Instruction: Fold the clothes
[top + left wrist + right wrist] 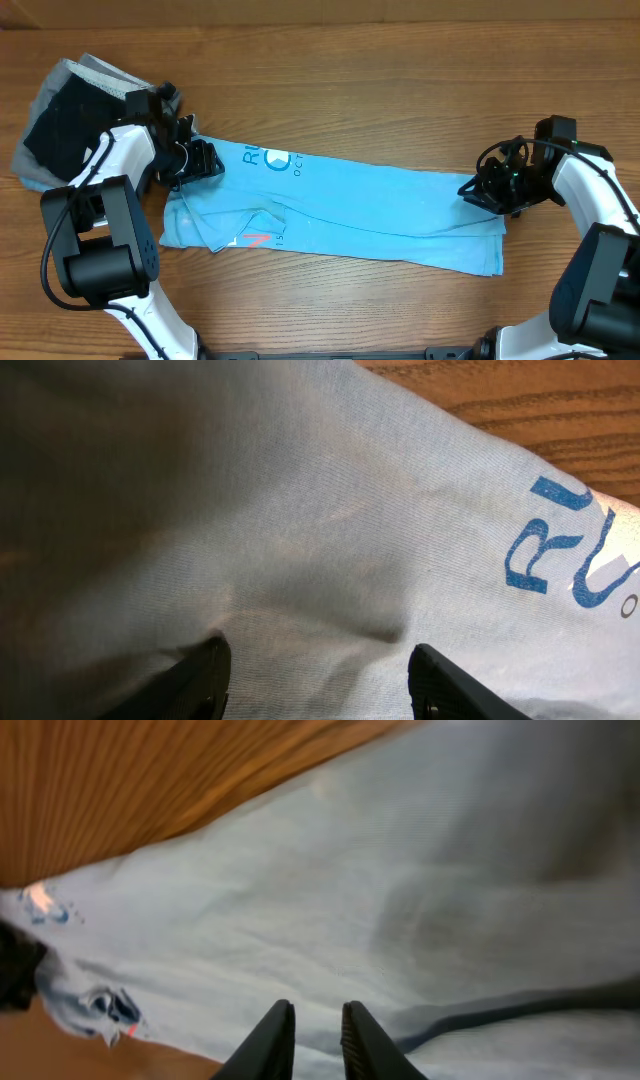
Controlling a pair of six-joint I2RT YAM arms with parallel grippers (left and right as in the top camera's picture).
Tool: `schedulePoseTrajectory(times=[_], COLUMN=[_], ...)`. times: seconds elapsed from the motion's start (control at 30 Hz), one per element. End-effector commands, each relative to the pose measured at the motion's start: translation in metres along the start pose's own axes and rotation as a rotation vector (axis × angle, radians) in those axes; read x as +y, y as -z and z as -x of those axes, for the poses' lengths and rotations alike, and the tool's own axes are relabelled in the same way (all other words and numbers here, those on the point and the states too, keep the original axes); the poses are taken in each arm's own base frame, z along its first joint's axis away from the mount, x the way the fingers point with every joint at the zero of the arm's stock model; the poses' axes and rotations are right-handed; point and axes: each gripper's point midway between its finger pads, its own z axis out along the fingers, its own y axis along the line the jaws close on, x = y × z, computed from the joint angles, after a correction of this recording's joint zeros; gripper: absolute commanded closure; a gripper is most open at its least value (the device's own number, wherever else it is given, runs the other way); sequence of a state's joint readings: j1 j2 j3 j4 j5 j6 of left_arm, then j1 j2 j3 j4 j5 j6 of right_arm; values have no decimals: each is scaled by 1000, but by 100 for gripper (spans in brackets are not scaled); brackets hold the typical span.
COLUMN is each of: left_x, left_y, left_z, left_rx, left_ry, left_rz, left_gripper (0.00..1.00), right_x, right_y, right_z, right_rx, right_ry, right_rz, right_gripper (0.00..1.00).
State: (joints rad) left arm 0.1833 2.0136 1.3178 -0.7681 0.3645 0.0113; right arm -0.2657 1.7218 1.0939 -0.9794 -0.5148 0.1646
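Spanning left claw (205, 160) to right claw (476, 190) lies the T-shirt (380, 210).

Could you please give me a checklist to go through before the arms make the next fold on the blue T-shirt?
1. Blue T-shirt lies in a long strip on the table: ok.
2. Left gripper open over the shirt's left end: ok.
3. Right gripper holding the right end: cannot tell; fingers nearly together, view blurred.
4. Left end smooth: not ok; a flap is rumpled beside the red mark.
5. Black and grey garments lie off the shirt: ok.
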Motion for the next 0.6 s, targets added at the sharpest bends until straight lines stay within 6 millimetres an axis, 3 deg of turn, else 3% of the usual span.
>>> schedulePoseTrajectory(times=[0.0,0.17,0.3,0.37,0.43,0.47,0.57], left_x=[6,7,7,7,7,7,7], left_y=[-28,-28,-28,-28,-28,-28,-28], left_z=[-34,-32,-32,-32,-32,-32,-32], left_rx=[123,116,116,116,116,116,116], left_ry=[19,16,15,16,16,16,16], left_rz=[2,2,3,2,2,2,2], left_gripper=[39,38,38,38,38,38,38], right_x=[-13,-26,-47,-53,-56,-56,-54], right_y=[6,-8,-29,-35,-35,-29,-8], right_z=[7,-4,-17,-24,-36,-50,-69], right_rx=[-45,-23,-23,-10,34,90,173], right_ry=[-40,-69,-133,-164,-188,-237,-301], right_rz=[-85,-102,-133,-136,-150,-170,-226], right_gripper=[76,77,77,80,83,89,89])
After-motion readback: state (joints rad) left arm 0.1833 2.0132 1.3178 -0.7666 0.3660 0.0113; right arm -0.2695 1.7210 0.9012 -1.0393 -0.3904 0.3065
